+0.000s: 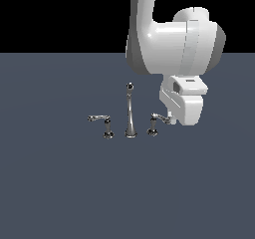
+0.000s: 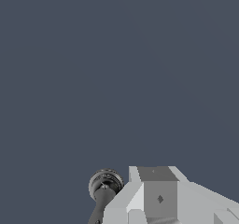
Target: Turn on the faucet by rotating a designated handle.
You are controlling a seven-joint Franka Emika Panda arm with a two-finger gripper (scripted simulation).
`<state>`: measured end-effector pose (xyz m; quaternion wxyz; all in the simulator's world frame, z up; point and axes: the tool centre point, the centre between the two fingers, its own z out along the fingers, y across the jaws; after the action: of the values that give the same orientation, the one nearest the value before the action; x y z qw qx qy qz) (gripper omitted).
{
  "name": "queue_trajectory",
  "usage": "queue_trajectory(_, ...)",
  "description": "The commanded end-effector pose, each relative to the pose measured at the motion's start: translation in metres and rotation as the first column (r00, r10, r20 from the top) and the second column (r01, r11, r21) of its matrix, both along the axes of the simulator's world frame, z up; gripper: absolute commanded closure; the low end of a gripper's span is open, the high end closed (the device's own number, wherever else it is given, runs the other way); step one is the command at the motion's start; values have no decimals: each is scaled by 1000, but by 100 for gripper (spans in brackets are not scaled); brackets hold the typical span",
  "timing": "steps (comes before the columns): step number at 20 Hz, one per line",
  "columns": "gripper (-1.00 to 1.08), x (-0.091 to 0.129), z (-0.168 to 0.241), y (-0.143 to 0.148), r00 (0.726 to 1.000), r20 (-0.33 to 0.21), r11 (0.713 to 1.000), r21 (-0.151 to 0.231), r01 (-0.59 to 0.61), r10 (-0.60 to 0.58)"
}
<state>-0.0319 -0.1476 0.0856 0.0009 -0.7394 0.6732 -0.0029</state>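
The chrome faucet stands mid-floor in the exterior view, with its tall spout (image 1: pixel 130 112) between two lever posts. The handle (image 1: pixel 156 122) is the post on the exterior view's right; its short arm points toward my gripper (image 1: pixel 172 119). The gripper tip sits right at the end of that arm and seems to touch it. In the wrist view the handle's round top (image 2: pixel 106 185) lies just beside the grey fingers (image 2: pixel 158 192). These form one block with no gap between them, so the gripper looks shut, and it holds nothing.
The twin lever (image 1: pixel 102 122) stands on the exterior view's left of the spout, its long arm jutting left. The arm's bulky white wrist (image 1: pixel 182 101) hangs above and to the right of the handle. A flat grey floor (image 1: pixel 60 183) surrounds the faucet.
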Motion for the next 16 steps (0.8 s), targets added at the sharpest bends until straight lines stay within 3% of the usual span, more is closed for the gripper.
queue_trajectory(1,108,-2,0,3,1000,0,1000,0,0,0)
queue_trajectory(13,108,-31,0,47,1000,-5,1000,2,-5,5)
queue_trajectory(14,108,-31,0,47,1000,-5,1000,2,-5,5)
queue_trajectory(15,108,-30,0,24,1000,-2,1000,-5,31,-31)
queue_trajectory(16,108,-29,0,31,1000,-2,1000,-4,28,-28)
